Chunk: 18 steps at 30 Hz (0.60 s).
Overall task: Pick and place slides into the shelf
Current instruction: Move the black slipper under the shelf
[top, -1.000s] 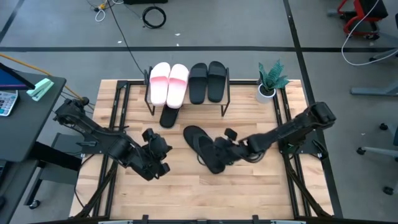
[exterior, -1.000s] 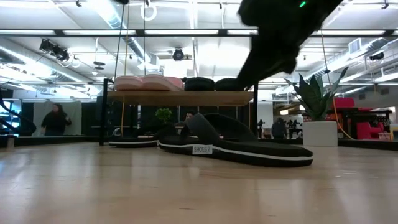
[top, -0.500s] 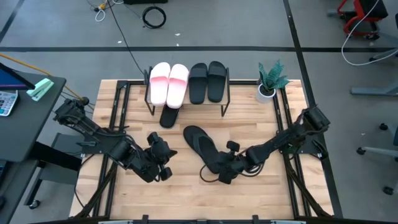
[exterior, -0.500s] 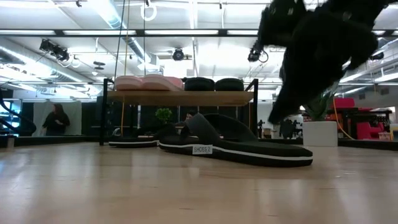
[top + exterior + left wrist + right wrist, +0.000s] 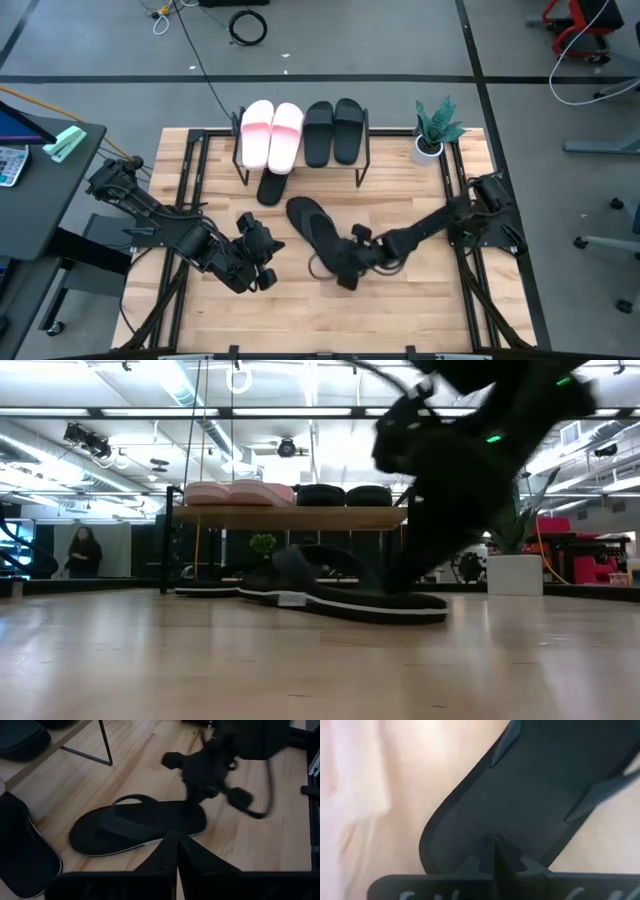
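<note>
A black slide (image 5: 312, 232) lies sole down on the table in front of the shelf (image 5: 290, 517), strap end toward the shelf. My right gripper (image 5: 347, 266) is shut and stands on its near, heel end. Two pale pink slides (image 5: 271, 134) and two black slides (image 5: 333, 131) rest on the shelf's top board. Another black slide (image 5: 272, 187) lies under the shelf, half sticking out. My left gripper (image 5: 266, 252) is shut, left of the loose slide, touching nothing. My right gripper presses its shut fingertips (image 5: 494, 844) on the slide's footbed near the heel end (image 5: 470, 832). It comes slanting down from the table's right side. The slide (image 5: 140, 827) lies flat on the table under the fingertips.
A potted plant (image 5: 435, 130) in a white pot stands at the table's far right corner. The shelf's thin black legs (image 5: 364, 170) stand just beyond the loose slide. Bare tabletop lies toward the near edge (image 5: 320, 320).
My right gripper has gone down and toward the table's near-left, onto the slide's heel end. The slide has slid a little along the table toward the left, staying flat.
</note>
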Motion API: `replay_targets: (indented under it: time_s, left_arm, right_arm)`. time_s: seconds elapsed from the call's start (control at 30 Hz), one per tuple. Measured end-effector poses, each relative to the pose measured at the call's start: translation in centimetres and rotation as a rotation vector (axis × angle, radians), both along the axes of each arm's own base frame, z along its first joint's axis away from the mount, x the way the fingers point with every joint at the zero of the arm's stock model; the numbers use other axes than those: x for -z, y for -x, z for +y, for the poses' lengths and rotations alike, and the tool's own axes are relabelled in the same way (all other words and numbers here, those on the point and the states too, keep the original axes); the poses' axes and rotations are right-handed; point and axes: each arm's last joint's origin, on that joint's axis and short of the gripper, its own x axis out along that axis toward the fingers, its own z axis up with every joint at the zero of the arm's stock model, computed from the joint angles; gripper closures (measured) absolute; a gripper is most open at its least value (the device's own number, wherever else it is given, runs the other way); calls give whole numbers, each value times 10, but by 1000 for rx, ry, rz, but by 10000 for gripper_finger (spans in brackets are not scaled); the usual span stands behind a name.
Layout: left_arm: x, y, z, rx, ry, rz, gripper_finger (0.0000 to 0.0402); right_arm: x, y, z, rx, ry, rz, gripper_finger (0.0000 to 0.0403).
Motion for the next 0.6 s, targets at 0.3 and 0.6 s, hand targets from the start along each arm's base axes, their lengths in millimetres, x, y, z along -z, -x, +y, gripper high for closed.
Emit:
replay_targets:
  time_s: [0.3, 0.6]
  left_arm:
    - [0, 0, 0, -1, 1, -1, 379]
    - [0, 1, 1, 0, -6, 8, 391]
  right_arm:
    - [5, -14, -57, 267, -93, -4, 401]
    - [15, -5, -19, 450, -155, -69, 401]
